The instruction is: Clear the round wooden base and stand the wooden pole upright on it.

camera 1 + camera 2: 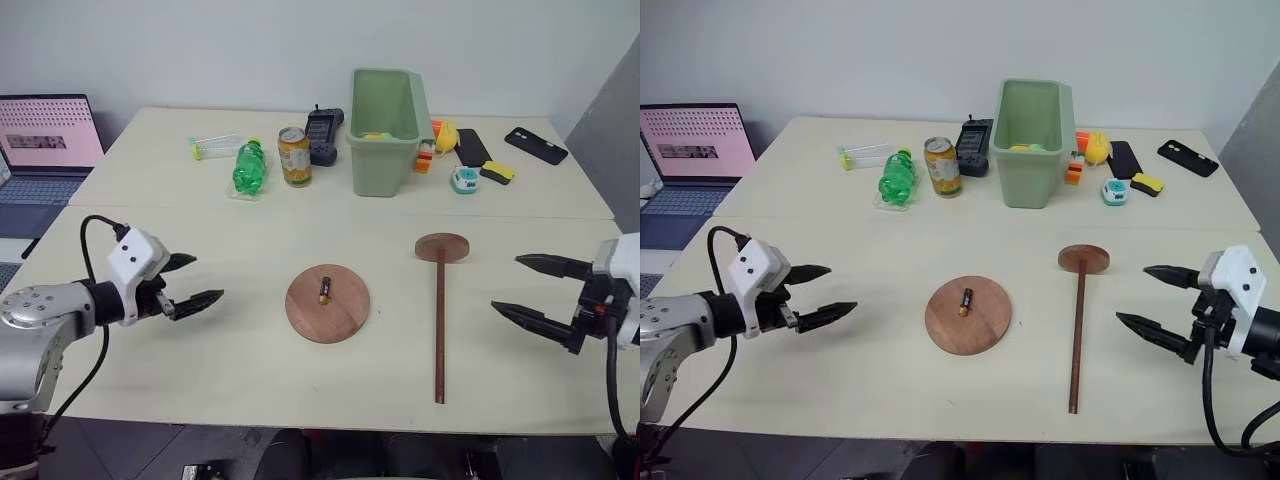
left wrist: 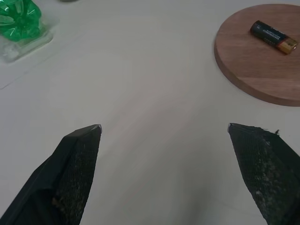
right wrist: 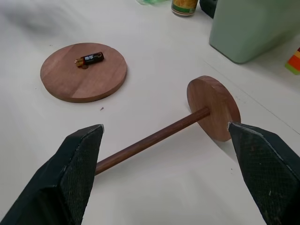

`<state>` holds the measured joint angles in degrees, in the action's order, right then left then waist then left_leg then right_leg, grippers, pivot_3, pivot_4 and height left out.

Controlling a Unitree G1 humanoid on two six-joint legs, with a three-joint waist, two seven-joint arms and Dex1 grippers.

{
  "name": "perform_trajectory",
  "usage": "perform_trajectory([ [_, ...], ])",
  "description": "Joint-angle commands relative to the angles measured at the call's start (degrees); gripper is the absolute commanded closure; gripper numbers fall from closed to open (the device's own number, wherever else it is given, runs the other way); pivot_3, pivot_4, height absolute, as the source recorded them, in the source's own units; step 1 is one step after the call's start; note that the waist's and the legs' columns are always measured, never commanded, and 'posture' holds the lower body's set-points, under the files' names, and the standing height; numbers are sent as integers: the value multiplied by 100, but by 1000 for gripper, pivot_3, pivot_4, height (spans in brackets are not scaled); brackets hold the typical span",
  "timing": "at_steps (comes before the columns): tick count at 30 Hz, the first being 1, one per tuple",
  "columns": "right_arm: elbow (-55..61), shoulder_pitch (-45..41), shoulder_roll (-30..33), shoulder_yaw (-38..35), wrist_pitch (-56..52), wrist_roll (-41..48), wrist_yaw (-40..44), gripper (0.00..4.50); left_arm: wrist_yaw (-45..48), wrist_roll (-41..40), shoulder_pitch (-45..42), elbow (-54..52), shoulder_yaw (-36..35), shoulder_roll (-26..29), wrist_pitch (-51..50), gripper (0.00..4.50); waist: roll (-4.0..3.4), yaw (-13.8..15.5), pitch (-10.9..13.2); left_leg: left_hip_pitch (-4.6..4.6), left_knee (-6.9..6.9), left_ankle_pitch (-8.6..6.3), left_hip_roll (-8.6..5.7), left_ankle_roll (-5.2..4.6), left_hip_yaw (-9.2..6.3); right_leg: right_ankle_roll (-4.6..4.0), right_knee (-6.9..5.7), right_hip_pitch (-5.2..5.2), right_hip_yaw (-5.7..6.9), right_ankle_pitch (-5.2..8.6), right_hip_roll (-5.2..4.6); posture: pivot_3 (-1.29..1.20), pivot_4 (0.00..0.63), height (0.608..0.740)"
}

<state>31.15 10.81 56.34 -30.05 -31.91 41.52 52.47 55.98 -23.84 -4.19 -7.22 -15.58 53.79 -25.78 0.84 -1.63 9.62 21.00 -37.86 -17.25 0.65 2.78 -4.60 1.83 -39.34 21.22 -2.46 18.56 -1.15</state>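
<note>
Item 1, round wooden base (image 1: 328, 304): flat reddish-brown disc lying at the middle of the cream table (image 1: 200, 370). A small battery (image 1: 323, 290) rests on its top face, near the centre.

Item 2, wooden pole (image 1: 439, 330): dark rod lying flat at 3 o'clock from the base, apart from it. Its fixed disc end (image 1: 442, 247) points toward 12 o'clock, standing on edge against the tabletop.

Item 3, left gripper (image 1: 190, 283): fingers spread wide, holding nothing, hovering above the table at 9 o'clock from the base, well apart from it.

Item 4, right gripper (image 1: 530, 290): fingers spread wide, empty, at 3 o'clock from the pole, near but not touching.

Item 5, far table section, 12 o'clock from the base: green bin (image 1: 388, 120), drink can (image 1: 294, 156), green bottle (image 1: 249, 167) lying on its side, clear tube (image 1: 215, 146), black handset (image 1: 324, 134), two black phones (image 1: 536, 145), small yellow and teal objects beside them.

Item 6, laptop (image 1: 45, 150): open, screen lit, at 10 o'clock beyond the table's edge.
</note>
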Motion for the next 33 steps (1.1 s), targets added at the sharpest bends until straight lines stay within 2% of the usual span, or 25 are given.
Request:
perform_trajectory([
  [1, 127, -136, -14, -5, 1, 13, -6, 59, -14, -19, -65, -214, -72, -22, 121, 0, 0, 0, 0, 0, 0, 0, 0, 0, 0, 0, 0, 0, 0, 0, 0, 0, 150, 740],
  [13, 422, -137, 149, -12, -289, 381, 393, 59, 83, -195, -130, -529, -130, -7, -56, 0, 1, 2, 1, 1, 0, 0, 0, 0, -1, 0, 1, 0, 1, 0, 0, 0, 150, 740],
  [24, 479, -184, 134, 139, -195, 202, 530, 59, 376, -254, -317, -293, -78, -38, -55, 0, 2, 3, 1, 1, -1, 0, -1, 0, 0, 0, 1, 0, 2, 0, 1, 0, 150, 740],
  [29, 414, -246, 75, 250, -200, 173, 471, 59, 339, -87, -479, -174, 78, -118, 218, 0, 2, 3, 1, 1, -1, 0, -2, 0, 1, 0, 1, 0, 3, 0, 2, 0, 150, 740],
  [33, 634, -496, 3, 466, -416, 470, 281, 59, 515, 58, -766, -207, 575, -260, 484, 0, 2, 6, 1, 1, -2, 0, -3, 0, 0, 0, 1, 0, 3, 0, 2, 0, 150, 740],
])
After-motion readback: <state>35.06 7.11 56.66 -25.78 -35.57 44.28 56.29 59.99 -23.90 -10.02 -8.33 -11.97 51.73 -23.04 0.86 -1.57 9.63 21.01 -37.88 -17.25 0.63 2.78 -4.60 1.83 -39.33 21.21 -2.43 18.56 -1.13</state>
